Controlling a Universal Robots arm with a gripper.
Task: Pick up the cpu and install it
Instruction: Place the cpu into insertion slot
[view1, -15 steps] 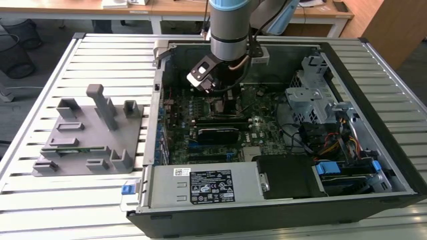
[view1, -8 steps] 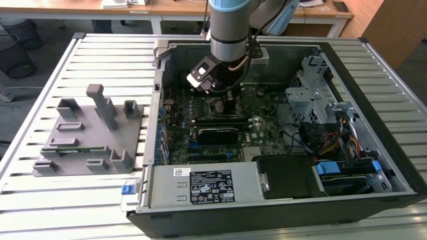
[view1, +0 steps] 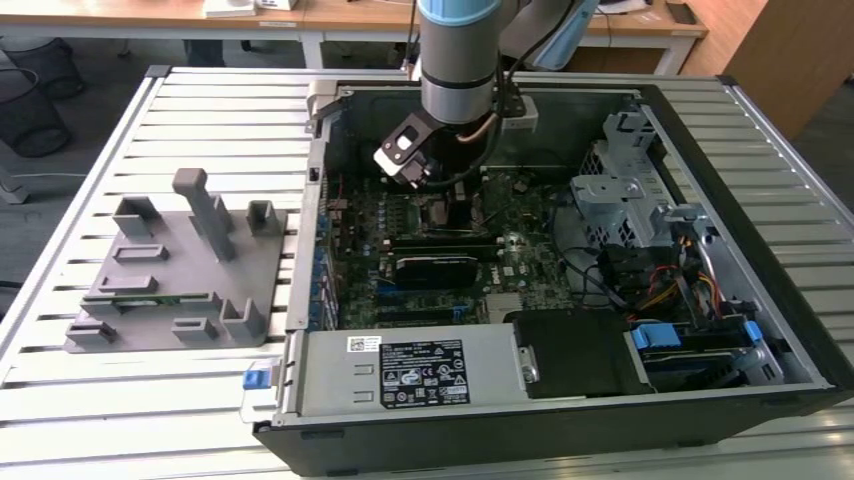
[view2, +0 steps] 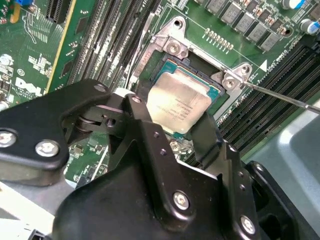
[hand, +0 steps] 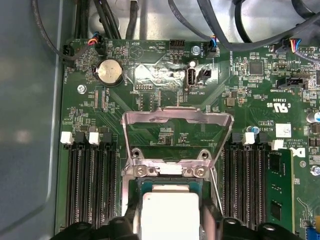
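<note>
The cpu (view2: 177, 102), a flat square chip with a silvery top, sits level in or just over the motherboard socket (view2: 172, 47), between my black fingers (view2: 145, 117). My gripper (view2: 175, 122) is shut on the cpu's two opposite edges. In the first wrist view the cpu (hand: 170, 215) shows pale between the fingers (hand: 210, 220), below the socket's raised metal load plate (hand: 177, 117). In the exterior view my gripper (view1: 447, 195) hangs inside the open computer case (view1: 694, 120), low over the board's middle.
Black memory slots (hand: 90, 185) flank the socket on both sides. A thin socket lever (view2: 280, 95) sticks out beside it. A drive cage (view1: 621, 190) and cables stand at the exterior view's right, the power supply (view1: 400, 370) in front. A grey fixture (view1: 180, 270) lies outside the case.
</note>
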